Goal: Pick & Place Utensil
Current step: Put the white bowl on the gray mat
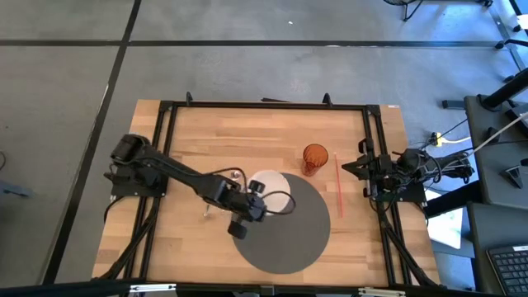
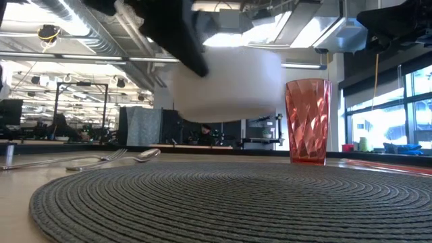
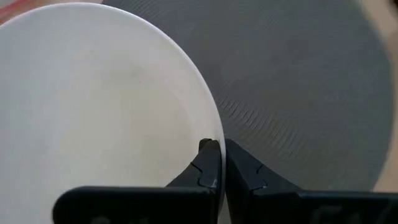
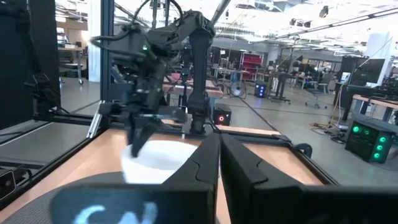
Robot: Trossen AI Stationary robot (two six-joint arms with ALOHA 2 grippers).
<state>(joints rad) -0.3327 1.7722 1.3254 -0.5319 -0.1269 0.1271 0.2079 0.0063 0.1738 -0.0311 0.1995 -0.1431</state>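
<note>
A white bowl (image 1: 275, 192) hangs over the far left part of a round grey woven placemat (image 1: 289, 235). My left gripper (image 1: 257, 200) is shut on the bowl's rim. In the low view the bowl (image 2: 229, 81) is clear of the placemat (image 2: 223, 202). A metal fork and spoon (image 2: 108, 159) lie on the wooden table, left of the placemat. My right gripper (image 1: 346, 166) is shut and empty at the table's right edge, beside an orange tumbler (image 1: 314, 158). My left gripper holds the bowl by its rim (image 3: 217, 134), on the side toward the table's near left. One finger (image 3: 208, 168) is inside the bowl and one finger (image 3: 249, 171) is outside. The bowl is lifted clear of the placemat, about level, its opening up.
The orange tumbler (image 2: 308, 121) stands upright just off the placemat's far right edge. A thin red stick (image 1: 338, 190) lies on the wood to the right of the placemat. Black frame rails (image 1: 264, 106) run round the table's edges.
</note>
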